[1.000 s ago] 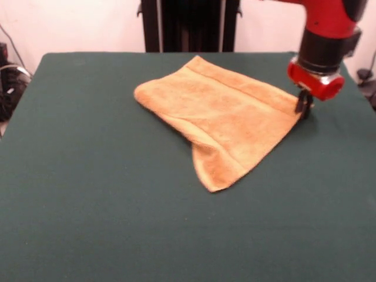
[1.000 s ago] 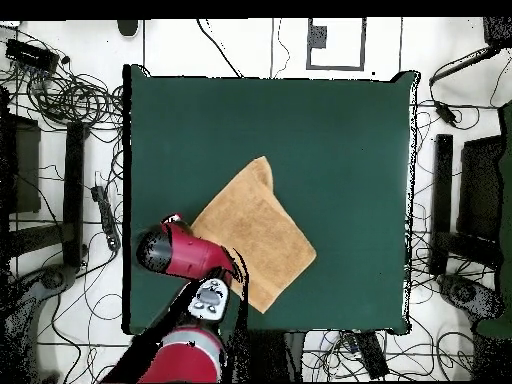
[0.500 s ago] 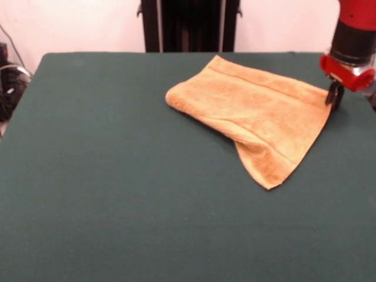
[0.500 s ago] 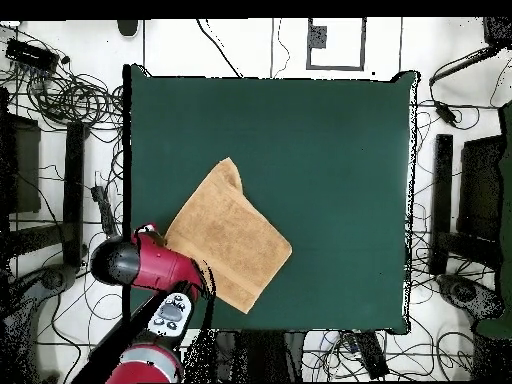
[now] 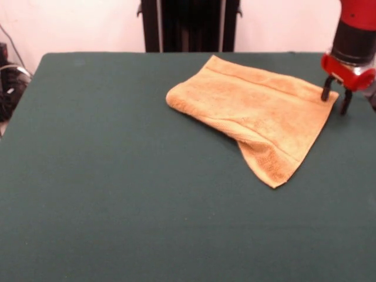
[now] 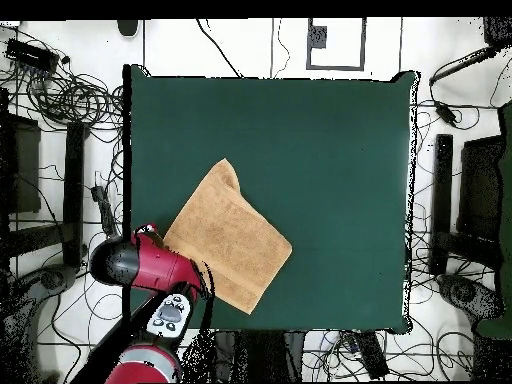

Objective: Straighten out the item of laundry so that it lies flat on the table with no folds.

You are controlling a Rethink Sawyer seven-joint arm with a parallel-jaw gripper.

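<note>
At the table's (image 5: 88,176) right-hand far corner in the front view, I log one orange-tan hand towel (image 5: 258,111), lying skewed, doubled over itself, with a thick folded edge running from its left end down to a pointed lower tip; a woven band shows along its far edge. Just at the towel's right corner I have the gripper (image 5: 334,100), fingers spread apart and straddling that corner, one tip at the cloth's edge, the other on bare felt beside it; nothing is held. Whether the tips touch the felt I cannot tell. From overhead, same towel (image 6: 228,238): a slanted rectangle near the table's (image 6: 330,150) left edge and lower corner, one end curling slightly, most of the green surface bare beyond it. The red arm (image 6: 150,265) covers the towel's left corner there, so the gripper itself is partly hidden in this view. My judgement of the step in hand: the corner is released and the fold remains, so the task is unfinished. To do it well, I would take only the upper layer at the folded tip, lift low, and draw it away across the open felt, not toward the nearby edge.
</note>
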